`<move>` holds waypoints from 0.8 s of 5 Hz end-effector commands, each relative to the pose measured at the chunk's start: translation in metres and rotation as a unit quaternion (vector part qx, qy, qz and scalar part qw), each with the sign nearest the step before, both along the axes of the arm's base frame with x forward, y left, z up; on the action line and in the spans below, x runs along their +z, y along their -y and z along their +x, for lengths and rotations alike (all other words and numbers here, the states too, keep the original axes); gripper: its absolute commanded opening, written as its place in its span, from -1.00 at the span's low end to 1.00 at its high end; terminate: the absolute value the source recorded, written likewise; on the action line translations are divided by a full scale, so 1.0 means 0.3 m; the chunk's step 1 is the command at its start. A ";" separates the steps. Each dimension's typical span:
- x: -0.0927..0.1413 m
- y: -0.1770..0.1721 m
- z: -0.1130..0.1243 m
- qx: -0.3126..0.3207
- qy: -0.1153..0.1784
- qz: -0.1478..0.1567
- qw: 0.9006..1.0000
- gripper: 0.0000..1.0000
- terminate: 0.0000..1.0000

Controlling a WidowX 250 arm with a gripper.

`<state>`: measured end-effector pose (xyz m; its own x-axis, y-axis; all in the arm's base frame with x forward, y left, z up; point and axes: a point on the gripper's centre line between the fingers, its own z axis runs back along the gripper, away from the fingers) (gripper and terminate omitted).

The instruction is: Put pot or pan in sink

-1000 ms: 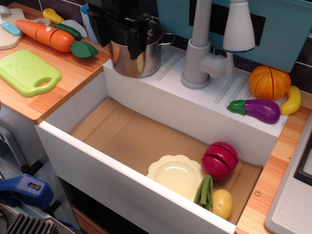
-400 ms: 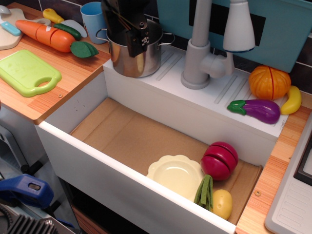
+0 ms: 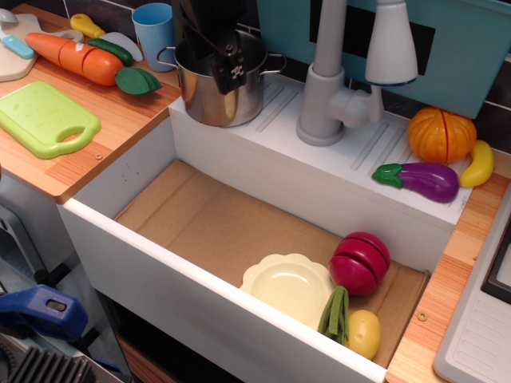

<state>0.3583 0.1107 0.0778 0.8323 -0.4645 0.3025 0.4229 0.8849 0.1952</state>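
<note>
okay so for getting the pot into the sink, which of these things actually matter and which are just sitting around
Matter: gripper, pot, sink.

Sitting around: faucet, yellow plate, red toy vegetable, potato, eggplant, pumpkin, carrot, blue cup, green cutting board.

Pot (image 3: pixel 214 89): small, shiny stainless steel, cylindrical, upright. Thin looped handle on each side. Stands on the white ledge at the sink's back-left corner, outside the basin, just left of the grey faucet (image 3: pixel 335 76). Interior partly hidden by the dark gripper (image 3: pixel 223 49) reaching down into its mouth.

Sink (image 3: pixel 152 275): large white rectangular basin with a brown cardboard-coloured floor, ribbed drain ledge along the back. Its left half of floor is bare.
</note>
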 end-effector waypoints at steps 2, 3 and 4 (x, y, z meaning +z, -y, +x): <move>-0.054 -0.026 0.066 0.002 0.018 -0.034 0.999 -1.00 -1.00; -0.076 -0.018 0.068 0.010 0.014 -0.047 0.999 -1.00 -1.00; -0.059 -0.006 0.060 0.019 0.009 -0.043 0.999 -1.00 -1.00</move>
